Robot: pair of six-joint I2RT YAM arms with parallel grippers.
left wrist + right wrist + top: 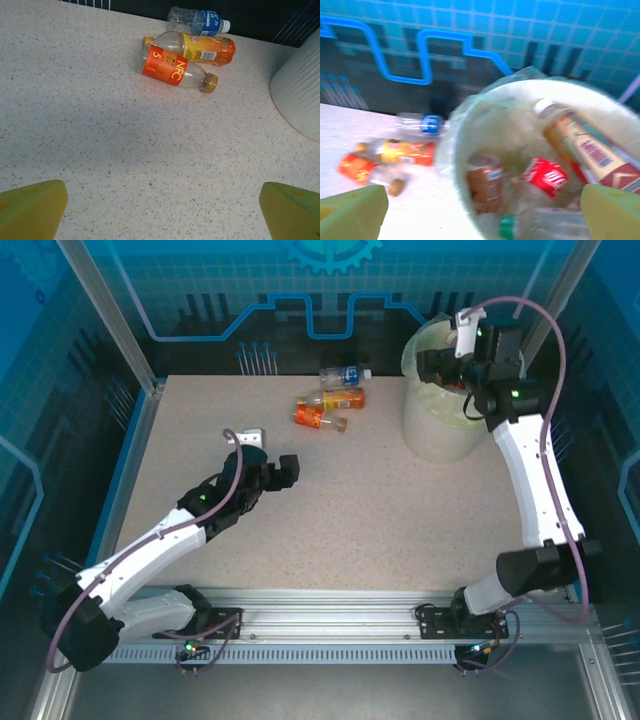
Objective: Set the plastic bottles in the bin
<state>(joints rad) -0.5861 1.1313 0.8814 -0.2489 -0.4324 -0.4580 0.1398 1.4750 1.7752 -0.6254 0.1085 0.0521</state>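
On the tabletop (350, 530): three plastic bottles (333, 400) lie on their sides in a close cluster near the far edge, to the left of the bin.
Blue-label bottle (197, 21): clear with a white cap pointing right; it is the farthest back and lies just behind the other two.
Yellow-label bottle (200, 47): the middle one, with a yellow and orange label and its amber cap at the left end. It appears to touch the one in front along its side.
Red-label bottle (175, 67): nearest the arms, mostly clear with an orange-red label and its amber cap pointing right.
Bin (440, 435): a round, pale cream bucket lined with a thin bag (465, 107), standing at the far right of the tabletop, apart from the cluster.
Inside the bin: several more bottles, blurred in the right wrist view. There is a red label (545, 177), a brown one (485, 182), and a larger bottle (590, 150) leaning against the right side.
Left fingers (35, 210): spread wide with nothing between them, well above bare tabletop. They point toward the cluster and are well short of it.
Right fingers (355, 212): spread wide with nothing between them, above the bin's mouth.
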